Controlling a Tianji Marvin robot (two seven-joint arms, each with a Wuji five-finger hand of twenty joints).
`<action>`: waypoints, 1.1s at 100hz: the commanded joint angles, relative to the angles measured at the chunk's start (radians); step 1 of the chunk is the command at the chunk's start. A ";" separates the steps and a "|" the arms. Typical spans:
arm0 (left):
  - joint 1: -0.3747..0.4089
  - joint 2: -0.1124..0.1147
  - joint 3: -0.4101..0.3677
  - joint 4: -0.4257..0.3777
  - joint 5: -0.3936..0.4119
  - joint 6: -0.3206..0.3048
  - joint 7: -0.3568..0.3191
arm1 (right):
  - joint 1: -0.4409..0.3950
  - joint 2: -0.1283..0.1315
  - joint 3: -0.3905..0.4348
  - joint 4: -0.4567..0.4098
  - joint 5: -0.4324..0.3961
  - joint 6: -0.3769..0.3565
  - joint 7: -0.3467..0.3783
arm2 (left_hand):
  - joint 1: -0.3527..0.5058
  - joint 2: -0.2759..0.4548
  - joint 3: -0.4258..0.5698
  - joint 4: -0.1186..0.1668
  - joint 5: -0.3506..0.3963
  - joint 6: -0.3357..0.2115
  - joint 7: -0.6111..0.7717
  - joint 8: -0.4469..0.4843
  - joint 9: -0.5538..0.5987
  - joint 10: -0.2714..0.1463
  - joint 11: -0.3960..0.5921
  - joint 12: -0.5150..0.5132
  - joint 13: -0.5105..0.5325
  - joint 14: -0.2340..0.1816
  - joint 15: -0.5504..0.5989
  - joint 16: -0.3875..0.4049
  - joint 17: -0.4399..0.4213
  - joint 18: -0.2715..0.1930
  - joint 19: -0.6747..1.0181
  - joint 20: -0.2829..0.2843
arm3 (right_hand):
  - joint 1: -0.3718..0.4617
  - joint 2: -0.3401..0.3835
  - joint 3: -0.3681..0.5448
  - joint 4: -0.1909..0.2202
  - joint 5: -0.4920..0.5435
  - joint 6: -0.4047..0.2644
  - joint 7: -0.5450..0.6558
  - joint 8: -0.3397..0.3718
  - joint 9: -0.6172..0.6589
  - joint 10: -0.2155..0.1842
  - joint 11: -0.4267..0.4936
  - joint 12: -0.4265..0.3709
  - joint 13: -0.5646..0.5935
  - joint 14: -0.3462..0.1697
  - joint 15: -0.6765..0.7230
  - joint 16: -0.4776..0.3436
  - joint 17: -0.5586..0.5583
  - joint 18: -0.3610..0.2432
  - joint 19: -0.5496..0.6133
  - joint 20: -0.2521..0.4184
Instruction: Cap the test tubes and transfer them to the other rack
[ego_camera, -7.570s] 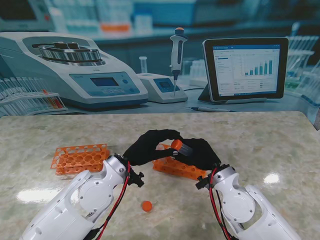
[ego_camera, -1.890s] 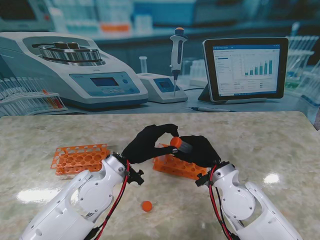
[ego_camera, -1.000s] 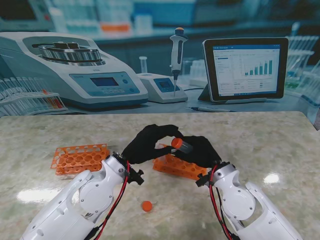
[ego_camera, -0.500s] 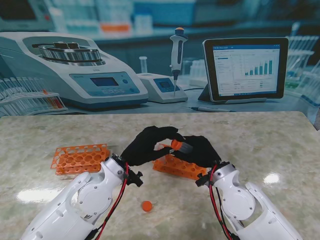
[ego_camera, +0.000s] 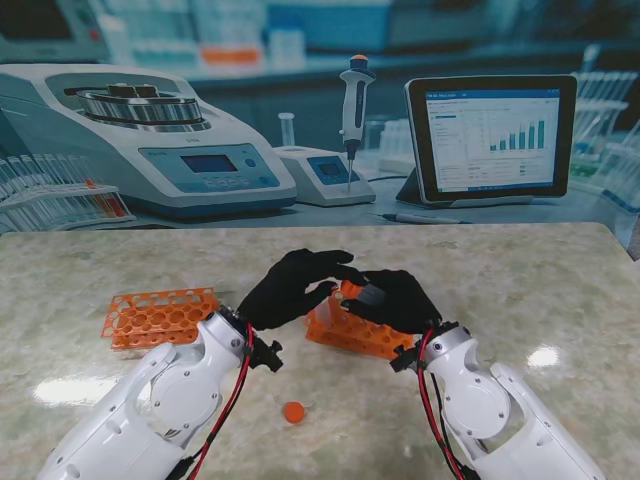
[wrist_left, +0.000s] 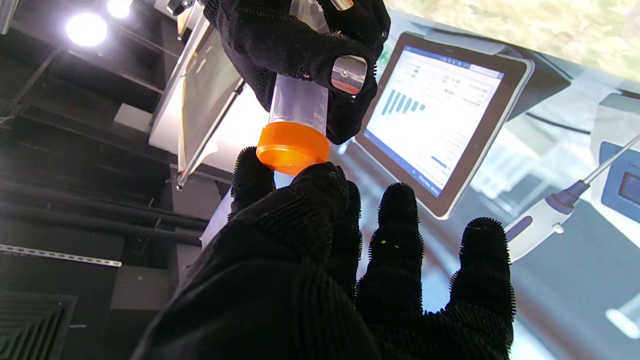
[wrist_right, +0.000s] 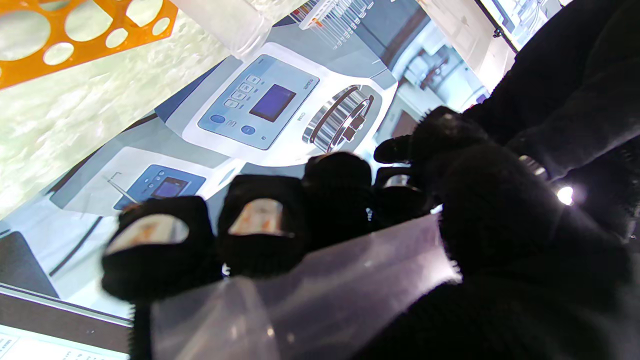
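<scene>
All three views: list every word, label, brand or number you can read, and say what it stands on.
Nothing can be read with confidence.
Tablet: chart and text lines, too small.
Centrifuge: a short mark beside the display, blurred.
Test tube held by the right robot hand: faint graduation marks, illegible.
Orange cap: no text.

My right hand (ego_camera: 392, 298) is wrapped round the test tube (wrist_left: 299, 102), center frame; my left hand (ego_camera: 292, 285) sits beside it, fingers (wrist_left: 397, 220) spread, thumb tip at the orange cap (wrist_left: 292, 148).
</scene>
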 joint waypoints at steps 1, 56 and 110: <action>-0.001 0.004 -0.003 -0.009 -0.001 -0.001 -0.005 | -0.003 -0.004 -0.003 -0.009 0.004 0.001 0.002 | 0.072 0.035 0.039 0.005 0.031 -0.020 0.034 0.001 -0.011 -0.037 -0.018 -0.025 -0.011 -0.010 -0.021 -0.014 -0.015 -0.005 0.001 -0.027 | 0.002 0.010 -0.012 -0.023 0.002 -0.041 0.023 0.018 -0.008 -0.010 0.013 -0.001 0.022 -0.032 0.027 0.010 0.017 0.007 0.033 0.001; 0.015 0.007 -0.025 -0.044 -0.017 0.020 -0.023 | -0.005 -0.004 -0.003 -0.012 0.003 0.005 0.003 | 0.029 0.162 -0.366 0.051 -0.016 0.312 -0.172 -0.045 -0.072 0.002 -0.032 -0.017 -0.039 -0.022 -0.024 -0.012 -0.016 -0.021 -0.016 -0.020 | 0.003 0.010 -0.012 -0.023 0.001 -0.042 0.023 0.018 -0.008 -0.011 0.013 -0.001 0.022 -0.031 0.027 0.009 0.017 0.007 0.032 0.001; -0.002 0.008 0.005 -0.020 -0.017 0.052 -0.035 | -0.004 -0.004 -0.004 -0.014 0.003 0.006 0.005 | -0.268 0.004 -0.339 0.037 -0.193 0.347 0.127 0.264 -0.116 0.004 -0.010 0.030 -0.049 -0.020 -0.020 0.000 -0.008 -0.016 -0.019 -0.016 | 0.001 0.009 -0.012 -0.023 0.002 -0.041 0.023 0.018 -0.008 -0.011 0.013 -0.002 0.022 -0.031 0.027 0.009 0.017 0.007 0.032 0.000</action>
